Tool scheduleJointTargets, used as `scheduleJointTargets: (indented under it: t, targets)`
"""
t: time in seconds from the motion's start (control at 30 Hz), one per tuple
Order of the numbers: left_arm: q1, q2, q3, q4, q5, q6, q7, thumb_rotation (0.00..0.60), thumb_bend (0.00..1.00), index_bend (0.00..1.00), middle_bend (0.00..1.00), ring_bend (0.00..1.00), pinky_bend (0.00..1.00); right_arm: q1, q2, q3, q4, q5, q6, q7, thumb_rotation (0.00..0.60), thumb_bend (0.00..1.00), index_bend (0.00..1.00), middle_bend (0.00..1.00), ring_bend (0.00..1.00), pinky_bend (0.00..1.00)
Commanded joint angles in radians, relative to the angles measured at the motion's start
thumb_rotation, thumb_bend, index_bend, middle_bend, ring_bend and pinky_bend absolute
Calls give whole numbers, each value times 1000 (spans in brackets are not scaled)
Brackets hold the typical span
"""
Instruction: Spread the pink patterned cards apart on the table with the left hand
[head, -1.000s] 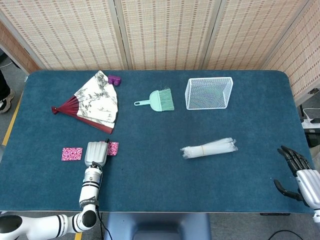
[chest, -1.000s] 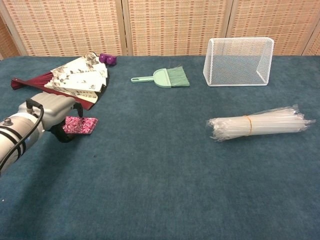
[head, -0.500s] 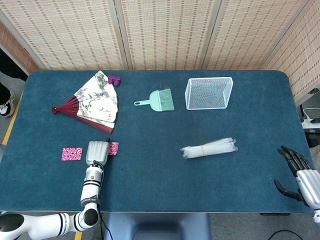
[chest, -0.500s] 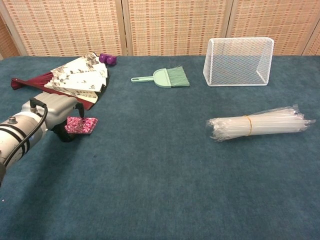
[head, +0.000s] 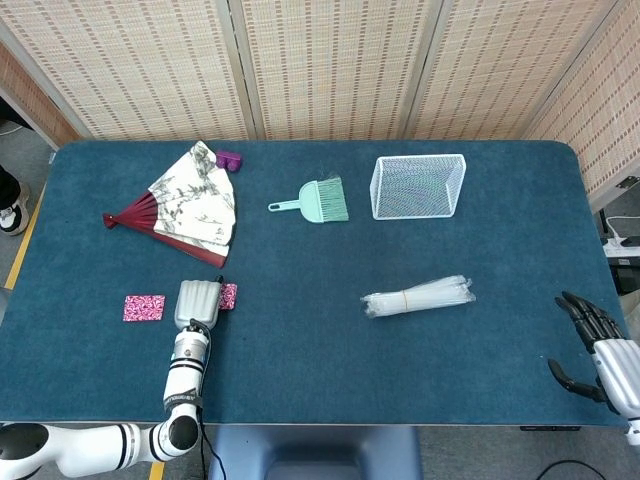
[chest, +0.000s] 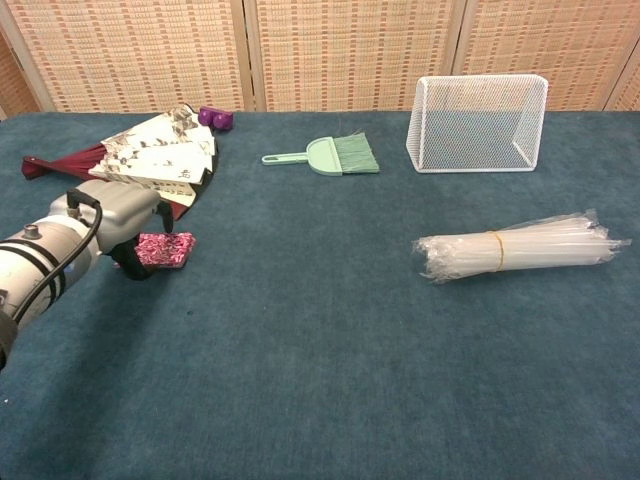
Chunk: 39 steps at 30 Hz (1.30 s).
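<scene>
- Where the blue table nears its left edge, one pink patterned card lies flat just to the left of the left hand, apart from it, with open cloth between the card and the edge.
- Resting palm-down, the left hand covers most of a second pink card, whose right end pokes out from under the fingers; whether the fingertips press it or only lie over it is hard to tell from either view.
- Just beyond the hand lies an open folding fan with dark red ribs, its lower edge near the knuckles; a small purple object sits at the fan's far tip.
- Markings on the fan's paper are too small to read.
- Right of the hand, a broad stretch of bare cloth runs along the near edge.
- Farther right and beyond, a green hand brush lies well apart from the hand, then a white wire basket.
- Nearer, a banded bundle of clear plastic straws lies to the right.
- At the table's right edge the right hand hangs with fingers spread, holding nothing.
</scene>
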Motion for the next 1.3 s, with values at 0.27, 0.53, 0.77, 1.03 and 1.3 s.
scheduleJointTargets:
  t: [0.27, 0.53, 0.77, 1.03, 1.3]
  targets:
    - [-17, -5, -4, 9, -36, -1, 19, 600, 311, 254, 1000, 1000, 1000, -1, 1, -1, 2, -2, 2, 5, 600, 315, 0, 0, 0, 93]
    - [-25, -7, -6, 9, -45, 8, 21, 600, 311, 229, 1000, 1000, 1000, 1, 2, -2, 0, -2, -3, 0, 600, 316, 0, 0, 0, 93]
    - [-29, -6, -2, 6, -57, 10, 25, 600, 310, 271, 1000, 1000, 1000, 0, 1, -2, 0, -2, -1, 1, 600, 315, 0, 0, 0, 93]
    - [-32, -9, -2, 13, -63, 12, 19, 600, 311, 281, 1000, 1000, 1000, 1, 0, -1, 0, -1, -2, -2, 600, 315, 0, 0, 0, 93]
    - [-28, -8, 9, 16, -39, 17, -4, 600, 332, 431, 1000, 1000, 1000, 1, 1, -3, 0, -3, -3, -2, 600, 315, 0, 0, 0, 93]
